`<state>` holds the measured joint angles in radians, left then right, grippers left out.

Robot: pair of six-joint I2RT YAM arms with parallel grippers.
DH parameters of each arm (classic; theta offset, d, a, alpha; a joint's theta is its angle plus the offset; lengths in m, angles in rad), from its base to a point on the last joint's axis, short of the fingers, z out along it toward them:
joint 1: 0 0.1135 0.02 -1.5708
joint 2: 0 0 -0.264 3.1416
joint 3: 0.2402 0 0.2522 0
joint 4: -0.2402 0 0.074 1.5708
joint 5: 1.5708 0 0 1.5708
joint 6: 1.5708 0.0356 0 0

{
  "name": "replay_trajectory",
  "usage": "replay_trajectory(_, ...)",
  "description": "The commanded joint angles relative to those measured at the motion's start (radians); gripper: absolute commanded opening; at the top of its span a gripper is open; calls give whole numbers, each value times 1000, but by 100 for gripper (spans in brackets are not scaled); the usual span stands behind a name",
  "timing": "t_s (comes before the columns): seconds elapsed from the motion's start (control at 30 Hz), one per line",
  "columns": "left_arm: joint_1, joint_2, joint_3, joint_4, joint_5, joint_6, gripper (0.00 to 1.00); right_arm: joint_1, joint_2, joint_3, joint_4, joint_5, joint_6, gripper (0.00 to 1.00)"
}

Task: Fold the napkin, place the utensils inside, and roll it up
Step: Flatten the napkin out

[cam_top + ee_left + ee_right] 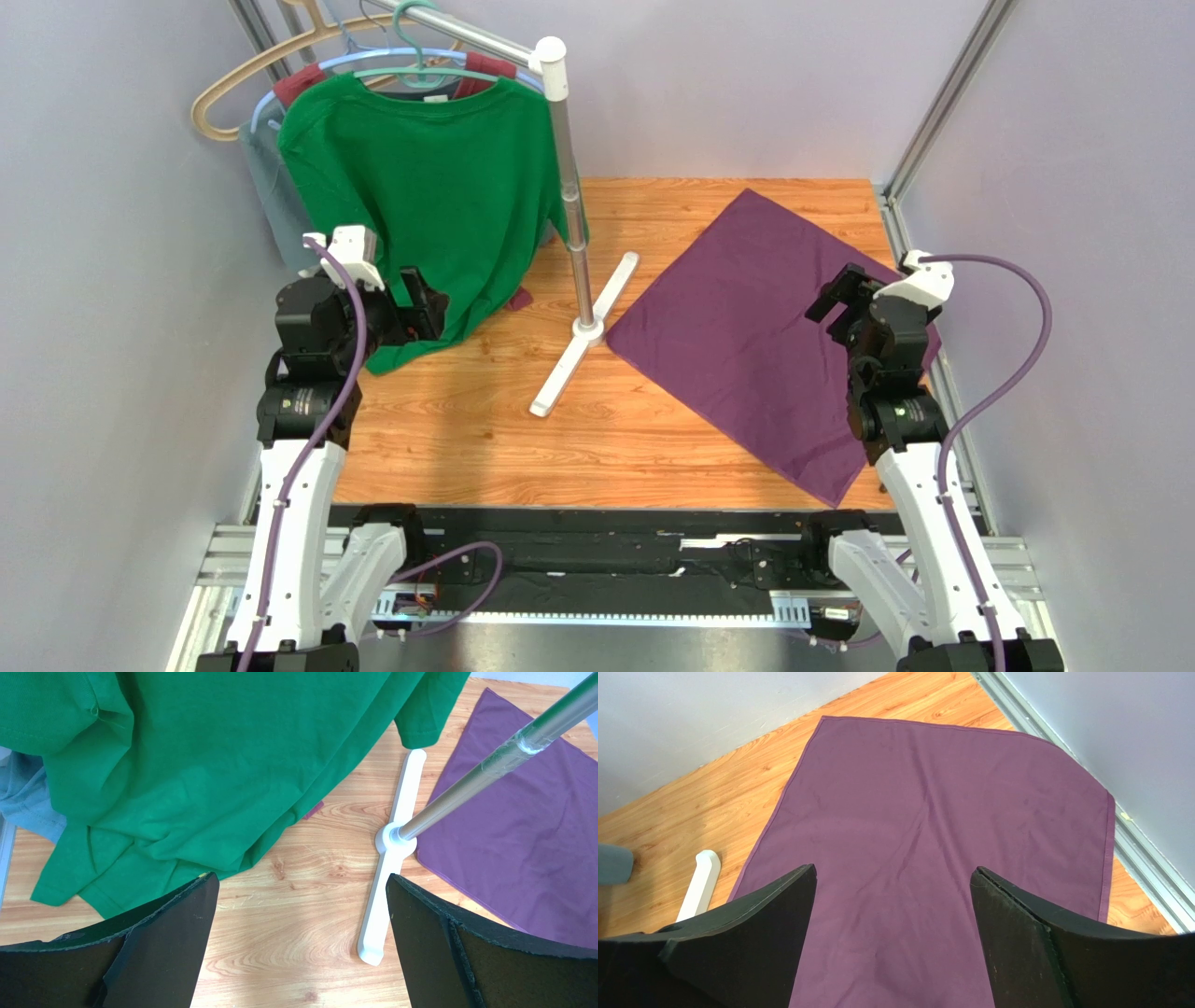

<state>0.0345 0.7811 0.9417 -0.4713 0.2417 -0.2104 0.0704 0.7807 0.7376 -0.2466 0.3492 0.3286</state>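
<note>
Wooden table (463,420), seen from above and from both wrists. A green T-shirt (421,182) hangs on a hanger from a clothes stand (568,182) at the far left. Its hem pools on the wood.

The napkin (744,336) lies flat and single-layered on the right half of the table, just beside the stand's white foot (582,336). It is a rectangle, so it has a true long axis. It sits turned like a diamond, with one corner pointing to the far edge, one to the near edge and one toward the stand. Its sides run oblique to the table's edges.

The right gripper (831,298) hovers above the napkin's right part, jaws spread wide with nothing between them. The left gripper (421,301) hangs near the shirt's hem, likewise spread and empty.

No spoon shows in any view.

Judged step: the first fold has not begun. The next move probably calls for lowering the right gripper onto a corner or edge, pinching the thin cloth off the wood, and carrying it across to the opposite side.
</note>
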Motion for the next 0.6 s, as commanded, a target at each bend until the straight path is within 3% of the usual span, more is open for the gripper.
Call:
replay_trajectory(0.0, 4, 0, 39, 22, 4, 6, 99, -1, 23, 14, 50, -44, 6, 84)
replay_trajectory(0.17, 4, 3, 37, 22, -12, 3, 99, 0, 61, 14, 58, -157, 16, 83)
replay_trajectory(0.33, 4, -2, 31, 26, 27, 6, 99, 28, 143, -30, 136, -403, 124, 80)
replay_trajectory(0.57, 5, 0, 20, 28, 67, 28, 99, 221, 415, 22, 216, -467, 147, 80)
